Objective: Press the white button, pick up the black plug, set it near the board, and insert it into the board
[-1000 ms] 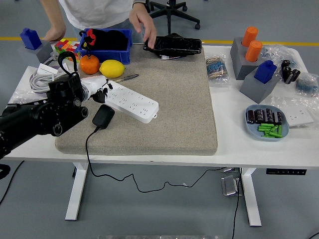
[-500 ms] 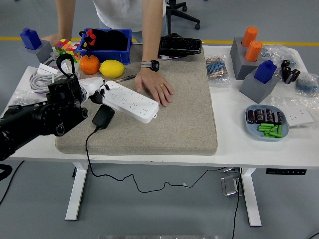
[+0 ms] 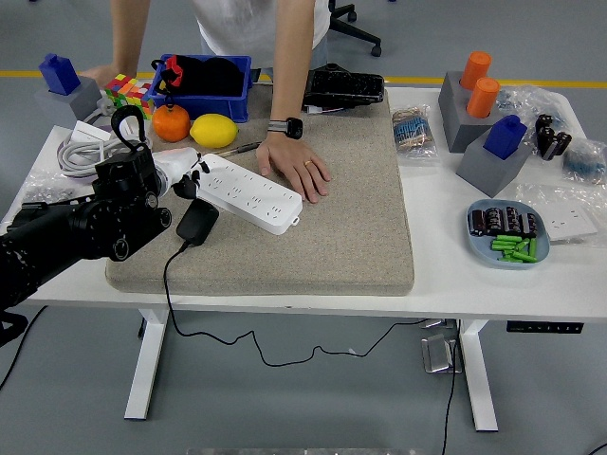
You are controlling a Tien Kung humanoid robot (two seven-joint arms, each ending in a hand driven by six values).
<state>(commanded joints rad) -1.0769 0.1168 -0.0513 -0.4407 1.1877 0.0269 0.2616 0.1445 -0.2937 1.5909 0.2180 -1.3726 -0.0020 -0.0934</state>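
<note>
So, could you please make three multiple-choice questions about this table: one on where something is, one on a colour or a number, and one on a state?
1. Where does the black plug lie?
A. on the mat, in front of the power strip
B. in the blue bin
C. on the blue plate

2. How many orange cylinders stand in the grey block?
A. one
B. two
C. four

3. The person's hand is:
A. lifting the lemon
B. resting flat on the mat
C. holding the plug

Answers: 1 A, it lies on the mat; 2 B, two show; 3 B, its palm is down.

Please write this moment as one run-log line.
left hand: at power strip end | black plug: on mat, unplugged | person's hand: flat on mat beside strip | right hand: unseen
</note>
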